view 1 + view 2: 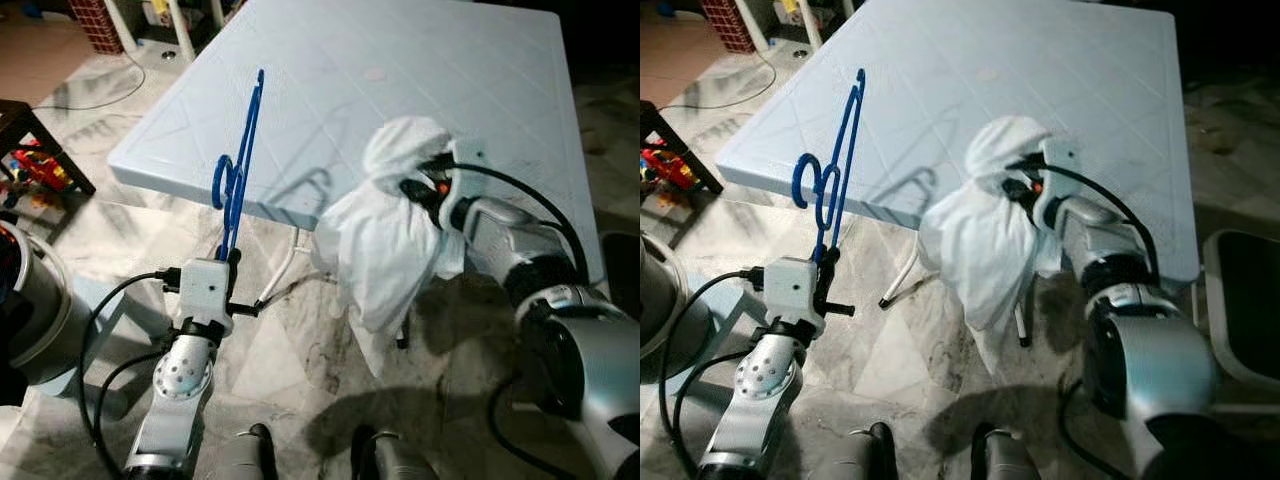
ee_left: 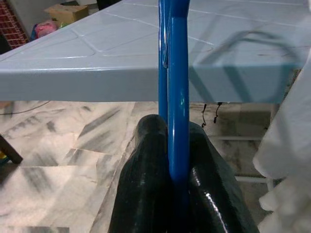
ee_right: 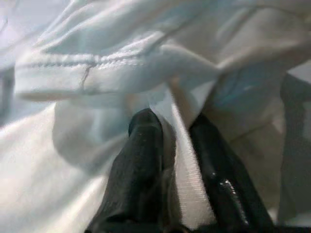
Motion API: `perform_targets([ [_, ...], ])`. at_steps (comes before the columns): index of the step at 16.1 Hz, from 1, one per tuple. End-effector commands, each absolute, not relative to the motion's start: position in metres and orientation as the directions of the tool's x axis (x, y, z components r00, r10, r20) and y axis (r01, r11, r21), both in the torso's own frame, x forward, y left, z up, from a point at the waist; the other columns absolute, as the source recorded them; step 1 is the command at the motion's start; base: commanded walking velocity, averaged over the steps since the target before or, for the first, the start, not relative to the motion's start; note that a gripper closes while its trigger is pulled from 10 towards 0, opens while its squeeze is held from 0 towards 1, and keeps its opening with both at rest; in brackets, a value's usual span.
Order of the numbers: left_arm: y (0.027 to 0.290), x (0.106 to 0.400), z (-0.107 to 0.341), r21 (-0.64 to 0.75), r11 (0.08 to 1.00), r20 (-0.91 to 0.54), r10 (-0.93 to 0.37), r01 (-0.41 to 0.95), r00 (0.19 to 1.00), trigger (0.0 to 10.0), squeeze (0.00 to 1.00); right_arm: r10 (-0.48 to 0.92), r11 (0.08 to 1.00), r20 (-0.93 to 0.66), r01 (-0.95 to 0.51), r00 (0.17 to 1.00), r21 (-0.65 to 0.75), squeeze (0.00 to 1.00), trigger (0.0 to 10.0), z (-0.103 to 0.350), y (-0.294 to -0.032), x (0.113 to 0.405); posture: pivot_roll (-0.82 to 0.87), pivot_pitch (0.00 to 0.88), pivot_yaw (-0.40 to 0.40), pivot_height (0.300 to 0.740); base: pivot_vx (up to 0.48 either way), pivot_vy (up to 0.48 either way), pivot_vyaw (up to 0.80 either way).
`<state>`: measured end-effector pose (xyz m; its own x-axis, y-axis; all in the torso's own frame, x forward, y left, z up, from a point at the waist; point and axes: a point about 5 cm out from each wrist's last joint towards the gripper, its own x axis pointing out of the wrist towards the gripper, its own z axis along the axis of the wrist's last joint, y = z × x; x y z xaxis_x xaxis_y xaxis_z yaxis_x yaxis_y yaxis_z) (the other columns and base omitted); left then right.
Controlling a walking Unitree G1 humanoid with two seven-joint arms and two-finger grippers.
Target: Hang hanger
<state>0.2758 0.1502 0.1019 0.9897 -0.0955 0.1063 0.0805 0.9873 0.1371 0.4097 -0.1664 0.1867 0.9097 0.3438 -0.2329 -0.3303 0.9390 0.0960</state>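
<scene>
Two grippers: both were raised in front of the robot, each clamped on its own item.
Left gripper (image 2: 177, 145): it stood low on the left, near the table's near edge, with its black fingers (image 2: 146, 174) pressed together on the lower bar of the blue hanger (image 1: 237, 175).
Hanger position: it rose upright and edge-on from the left gripper, leaning slightly toward the far side, its hook curling out to the left about halfway up and its upper part showing against the tabletop.
Right gripper (image 3: 172, 141): it was up on the right, over the near edge of the table, its fingers pinching a fold of the white garment (image 1: 385, 240).
Garment position: bunched around the right gripper, with a rounded lump on top and the rest drooping down below the table edge toward the floor.
Hanger and garment: they were apart, the hanger to the left of the cloth.
Table (image 1: 420, 70): pale blue with a diagonal line pattern, stretching away to the far side.
Floor (image 1: 290, 350): grey-veined marble tiles.
Far left: colourful toys (image 1: 38, 165) lay beside a dark piece of furniture.
</scene>
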Motion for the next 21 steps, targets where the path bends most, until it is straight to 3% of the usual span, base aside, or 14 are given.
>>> perform_targets([
  [1,0.157,0.271,0.102,0.143,0.989,0.104,-0.065,0.049,0.992,10.0,0.0,0.349,0.935,-0.192,-0.327,0.917,0.139,0.0,0.0,0.199,-0.158,0.414,0.14,0.243,0.001,0.74,0.0,0.0,0.0],
  [8,0.174,0.256,0.107,0.169,0.985,0.114,0.004,-0.023,0.993,10.0,0.0,0.174,0.939,0.191,-0.221,0.966,0.264,0.0,0.0,0.313,-0.153,0.43,0.26,0.247,-0.025,0.74,0.0,0.0,0.0],
  [12,0.178,0.252,0.109,0.178,0.983,0.114,0.021,-0.041,0.993,10.0,0.0,0.01,0.949,0.488,-0.162,0.873,0.271,0.0,0.0,0.402,-0.172,0.415,0.27,0.251,-0.031,0.74,0.0,0.0,0.0],
  [15,0.174,0.253,0.109,0.173,0.984,0.113,0.024,-0.043,0.993,10.0,0.0,-0.031,0.967,0.566,-0.12,0.824,0.226,0.0,0.0,0.422,-0.187,0.407,0.26,0.244,-0.04,0.74,0.0,0.0,0.0],
  [16,0.173,0.255,0.109,0.17,0.985,0.113,0.022,-0.041,0.993,10.0,0.0,0.029,0.992,0.512,-0.088,0.859,0.092,0.0,10.0,0.395,-0.183,0.413,0.25,0.24,-0.038,0.74,0.0,0.0,0.0],
  [19,0.168,0.258,0.109,0.161,0.987,0.113,0.003,-0.022,0.994,10.0,0.0,0.156,0.973,0.335,-0.087,0.929,-0.213,0.0,10.0,0.33,-0.175,0.423,0.23,0.235,-0.03,0.74,0.0,0.0,0.0],
  [20,0.165,0.261,0.108,0.157,0.988,0.109,-0.009,-0.008,0.994,10.0,0.0,0.22,0.928,0.195,-0.144,0.956,-0.344,1.0,10.0,0.29,-0.175,0.423,0.21,0.232,-0.025,0.74,0.0,0.0,0.0],
  [21,0.164,0.262,0.107,0.155,0.988,0.106,-0.02,0.003,0.994,10.0,0.0,0.26,0.904,0.138,-0.191,0.956,-0.383,1.0,10.0,0.272,-0.177,0.421,0.2,0.231,-0.018,0.74,0.0,0.0,0.0],
])
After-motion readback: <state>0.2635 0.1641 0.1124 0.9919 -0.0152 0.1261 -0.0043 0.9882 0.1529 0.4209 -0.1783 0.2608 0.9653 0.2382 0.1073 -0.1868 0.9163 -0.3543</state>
